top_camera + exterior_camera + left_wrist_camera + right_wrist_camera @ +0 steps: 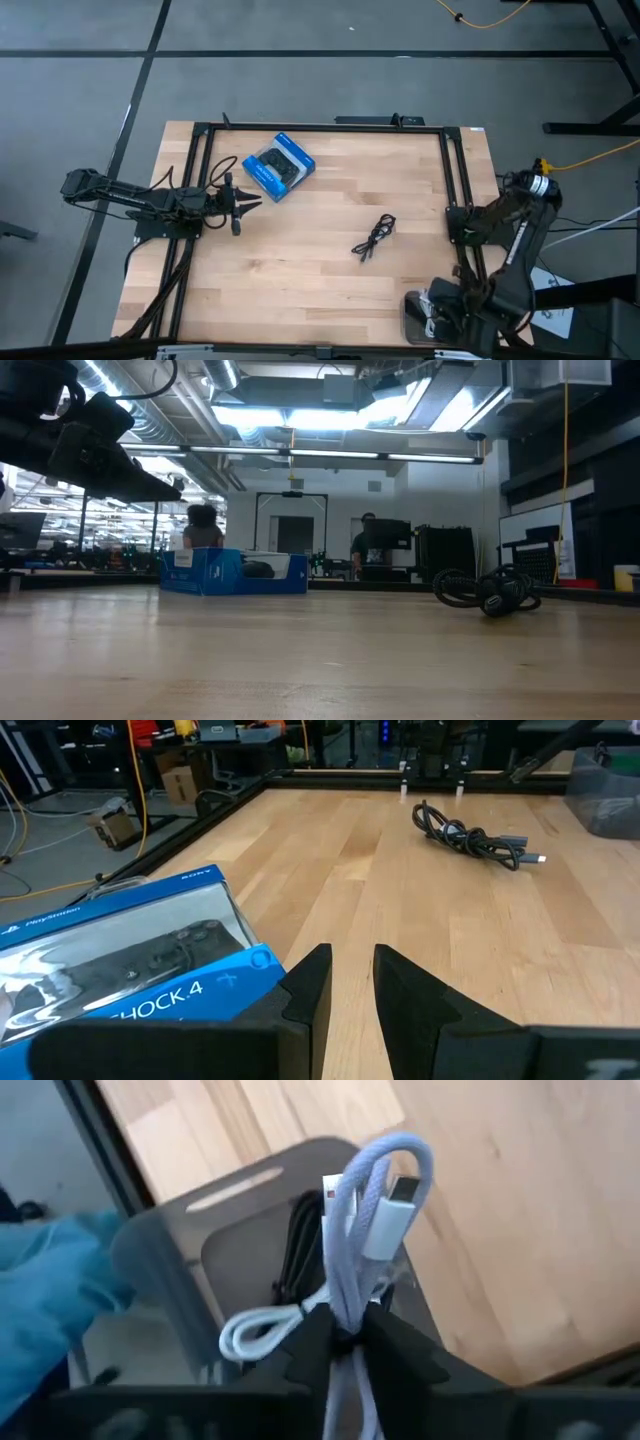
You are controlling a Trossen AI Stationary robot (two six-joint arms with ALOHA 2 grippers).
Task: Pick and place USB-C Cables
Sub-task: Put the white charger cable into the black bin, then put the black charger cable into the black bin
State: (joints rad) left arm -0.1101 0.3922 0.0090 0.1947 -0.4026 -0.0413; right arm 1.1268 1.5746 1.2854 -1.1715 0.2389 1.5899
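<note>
A black USB-C cable (375,237) lies bundled on the wood at mid-table; it also shows in the low view (490,591) and the left wrist view (468,835). A white-grey USB-C cable (360,1230) is in my right gripper (345,1335), which is shut on it above a grey tray (170,1240) at the table's near right corner (420,312). Another black cable (298,1245) lies in that tray. My left gripper (350,982) hovers by the blue controller box (120,960), narrowly open and touching nothing. My right gripper pinches the white-grey cable's folded bundle between its two fingers (312,1342), several strands together. The folded loop and a silver plug (392,1215) stick out past the fingertips, over the tray. A slack loop (255,1330) juts out sideways. The cable is lifted clear.
The blue box (278,167) rests flat on the table's far left part, just beyond my left gripper (240,205). A black frame rail (320,127) borders the table. Something blue (45,1290) lies beside the tray. People stand in the room behind (203,525).
</note>
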